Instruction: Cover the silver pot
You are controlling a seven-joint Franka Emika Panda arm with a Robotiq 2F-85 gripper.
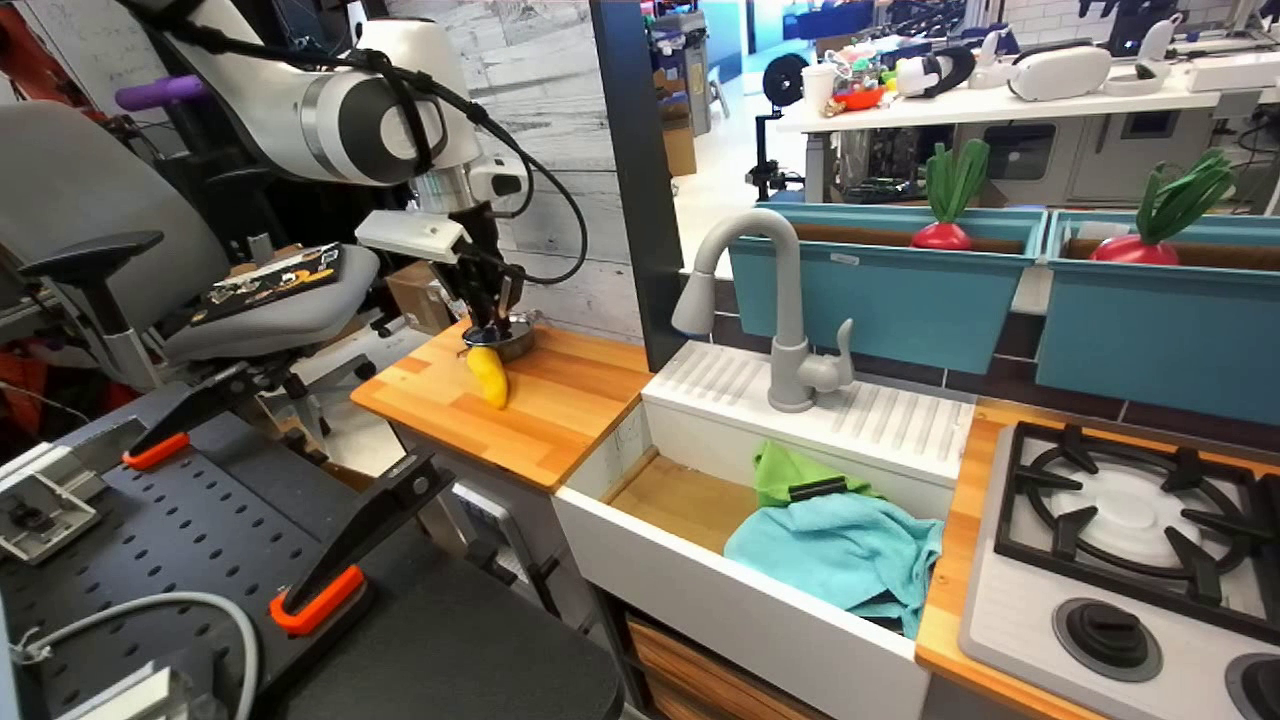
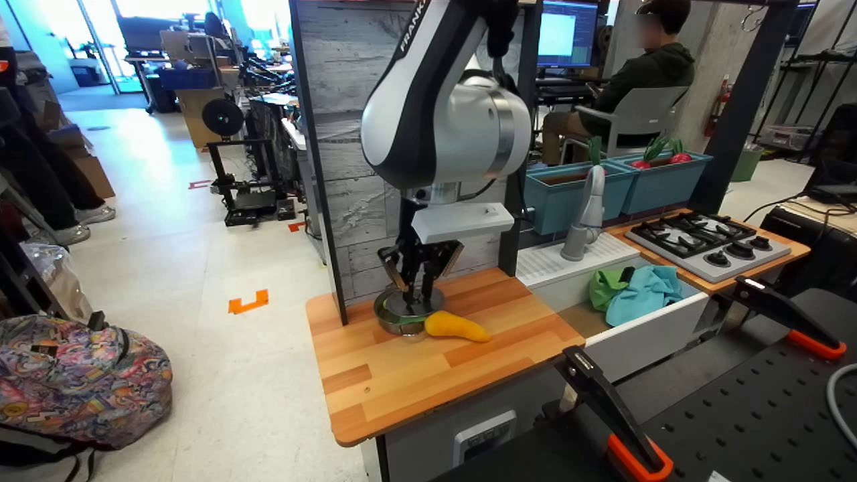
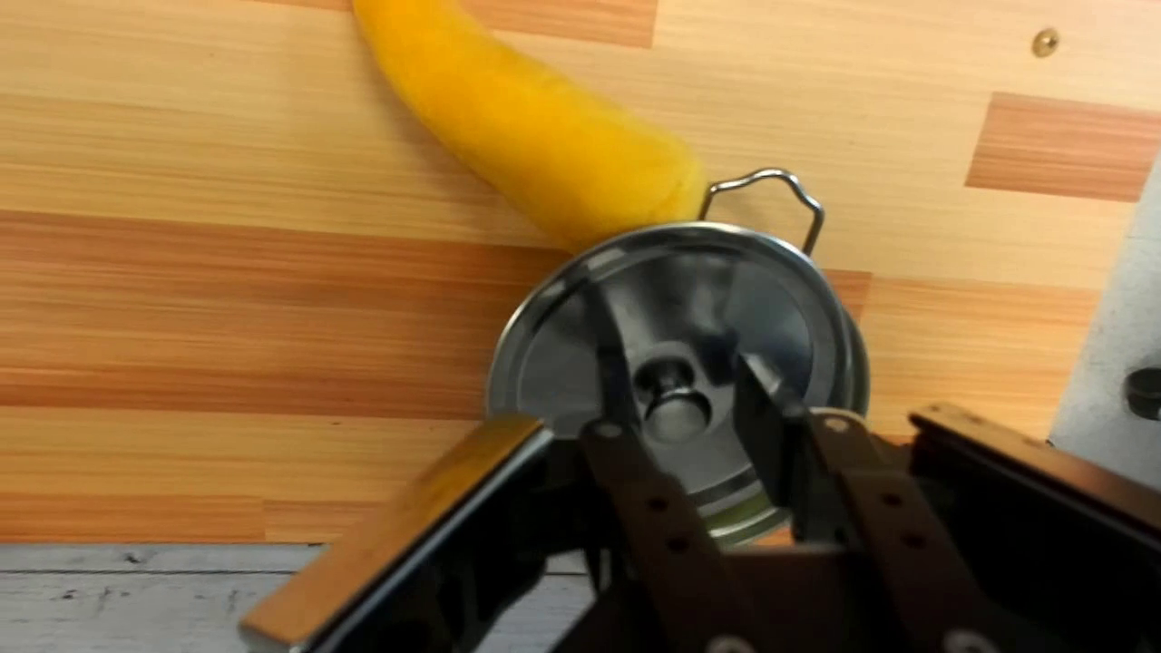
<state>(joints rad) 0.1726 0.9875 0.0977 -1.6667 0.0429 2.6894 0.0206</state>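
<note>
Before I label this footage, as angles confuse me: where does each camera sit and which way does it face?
Wrist view: on the wrist, looking down at the pot lid and wooden countertop; the gripper shows at the bottom.
Exterior view: raised, in front of the sink, facing the teal planters; arm and gripper show upper left.
Exterior view: raised, in front of the wooden countertop, facing the plank panel; arm and gripper show near centre.
Both exterior views share the sink and gas stovetop; all three share the pot lid and countertop.
</note>
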